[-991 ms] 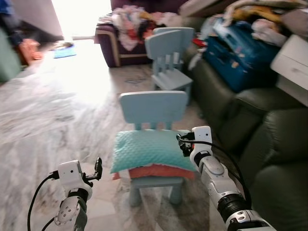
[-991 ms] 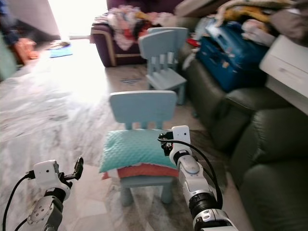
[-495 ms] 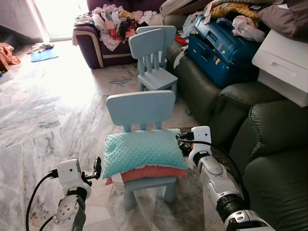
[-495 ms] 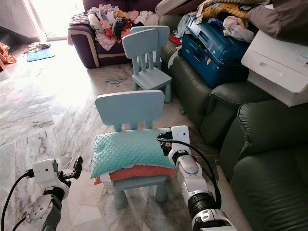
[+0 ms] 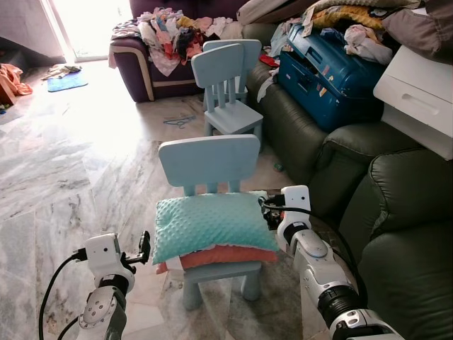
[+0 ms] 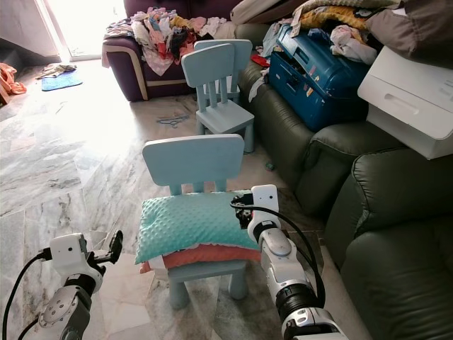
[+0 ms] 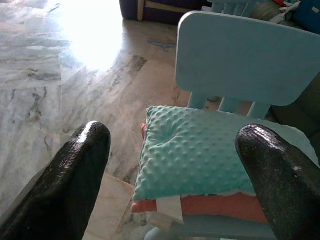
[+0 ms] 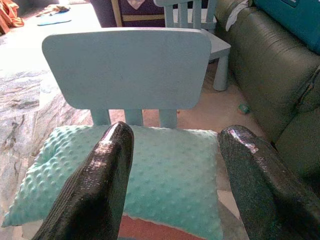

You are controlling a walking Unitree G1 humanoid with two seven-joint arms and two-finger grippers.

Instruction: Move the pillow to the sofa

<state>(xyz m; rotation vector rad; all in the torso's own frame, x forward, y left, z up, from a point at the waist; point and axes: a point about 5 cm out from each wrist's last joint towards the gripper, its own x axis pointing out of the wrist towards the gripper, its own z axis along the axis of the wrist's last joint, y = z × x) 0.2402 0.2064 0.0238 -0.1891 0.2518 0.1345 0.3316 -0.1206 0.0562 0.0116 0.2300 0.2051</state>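
While both arms flank the chair: teal pillow (image 5: 212,223) rests on an orange cushion (image 5: 219,256).
Right gripper (image 5: 267,210): fingers spread, empty, at the pillow's edge.
Left gripper (image 5: 144,248): open, empty, just beside.
Tip: squeeze the teal one alone.

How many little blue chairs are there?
3. The near chair stands right before the robot, with the teal pillow on its seat. Two more chairs stand behind it, beside the dark green sofa. More may be hidden.
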